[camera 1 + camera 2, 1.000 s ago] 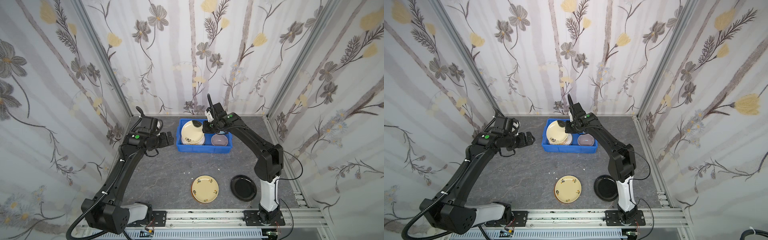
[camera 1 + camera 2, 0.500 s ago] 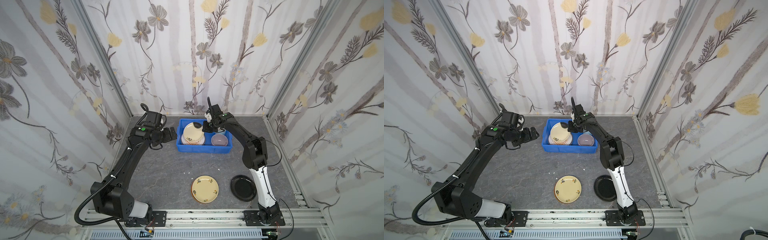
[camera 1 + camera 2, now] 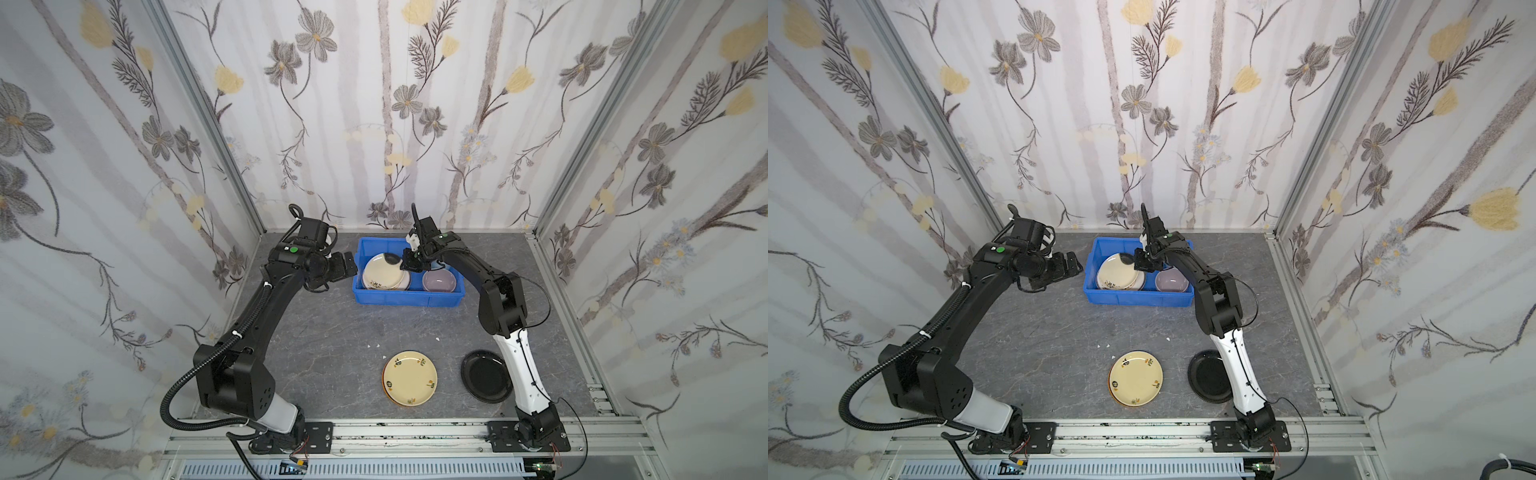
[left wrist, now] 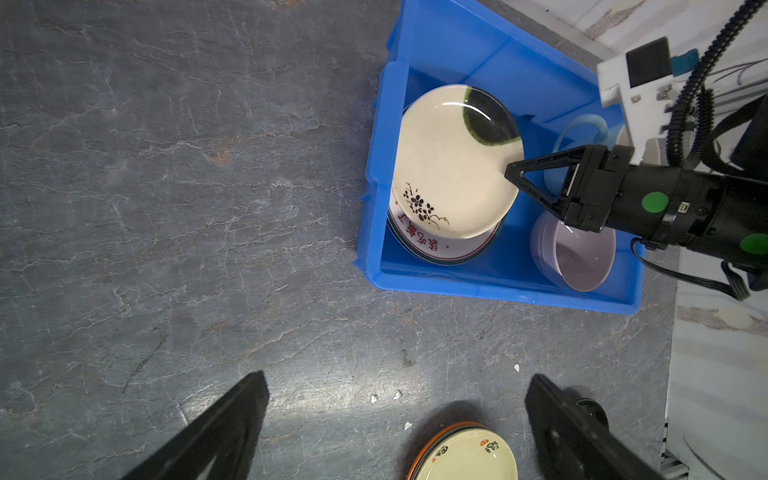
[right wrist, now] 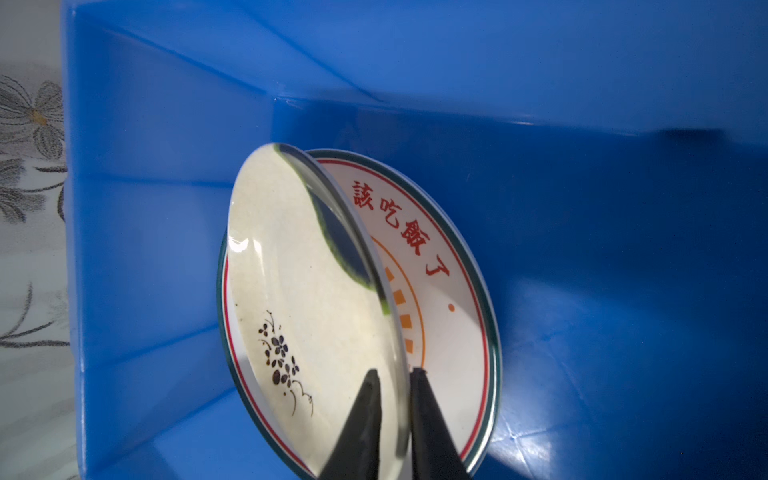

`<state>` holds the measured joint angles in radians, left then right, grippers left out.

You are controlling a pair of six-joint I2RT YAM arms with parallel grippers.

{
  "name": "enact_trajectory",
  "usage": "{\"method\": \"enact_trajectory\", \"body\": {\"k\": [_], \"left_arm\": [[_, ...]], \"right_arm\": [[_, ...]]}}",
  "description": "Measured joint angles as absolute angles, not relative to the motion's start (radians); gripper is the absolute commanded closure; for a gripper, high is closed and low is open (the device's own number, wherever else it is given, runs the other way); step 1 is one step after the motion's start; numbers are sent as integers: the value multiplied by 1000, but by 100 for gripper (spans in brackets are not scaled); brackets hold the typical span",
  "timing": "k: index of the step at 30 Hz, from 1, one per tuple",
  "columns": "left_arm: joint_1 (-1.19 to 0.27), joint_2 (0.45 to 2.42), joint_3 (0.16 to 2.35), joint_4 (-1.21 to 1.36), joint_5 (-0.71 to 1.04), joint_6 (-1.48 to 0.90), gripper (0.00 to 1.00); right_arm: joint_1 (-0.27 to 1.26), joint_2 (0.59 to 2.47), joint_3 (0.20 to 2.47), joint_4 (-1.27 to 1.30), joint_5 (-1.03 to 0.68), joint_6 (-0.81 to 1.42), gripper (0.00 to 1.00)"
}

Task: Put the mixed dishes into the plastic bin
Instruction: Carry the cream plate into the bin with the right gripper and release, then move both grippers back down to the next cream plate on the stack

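The blue plastic bin (image 3: pixel 407 297) stands at the back of the table. In it a cream plate with a dark patch (image 5: pixel 303 291) leans tilted on a white lettered plate (image 5: pixel 449 332), beside a lilac bowl (image 3: pixel 439 280) and a light blue mug (image 4: pixel 579 124). My right gripper (image 5: pixel 395 372) straddles the cream plate's raised rim, its fingers slightly parted with a small gap beside the rim. My left gripper (image 3: pixel 349 266) hovers wide open just left of the bin, holding nothing. A cream plate (image 3: pixel 409 377) on an orange one (image 4: pixel 419 453) and a black plate (image 3: pixel 484 376) lie near the front.
Flowered walls close in the table on three sides, and the bin sits near the back wall. The right arm's white base link (image 3: pixel 521 374) stands over the black plate's right edge. Small white chips (image 3: pixel 374 345) lie mid-table.
The right gripper's fingers have parted a little around the cream plate's rim, and the plate has tipped lower onto the lettered plate. The left gripper moved closer to the bin's left wall.
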<state>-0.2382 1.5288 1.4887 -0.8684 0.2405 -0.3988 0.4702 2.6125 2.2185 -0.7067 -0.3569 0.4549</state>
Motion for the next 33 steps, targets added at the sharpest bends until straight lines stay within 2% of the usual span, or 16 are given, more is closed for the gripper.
{"method": "enact_trajectory", "body": {"k": [3,7,12,19,21,25,33], "left_arm": [[-238,1530,1489,-869,243,-395,0],[-238,1527,1483,-867,249,-391,0],[-238,1497,1440,-860,266,-389,0],[-251,1425,1331,-845,287,-394,0],[-273,1403,1290,-833,293,-398,2],[-347,1366,1210,-812,303,-411,12],[-525,1310,1045,-775,311,-453,29]], "right_arm": [[469,2614,2218,-707,-357,456,61],[469,2611,2220,-709,-348,460,52],[468,2558,2220,-728,-319,456,49],[477,2386,2174,-763,-276,424,53],[492,2303,2098,-766,-253,417,54],[538,2129,1904,-766,-229,411,58],[664,1713,1332,-704,-152,514,60]]}}
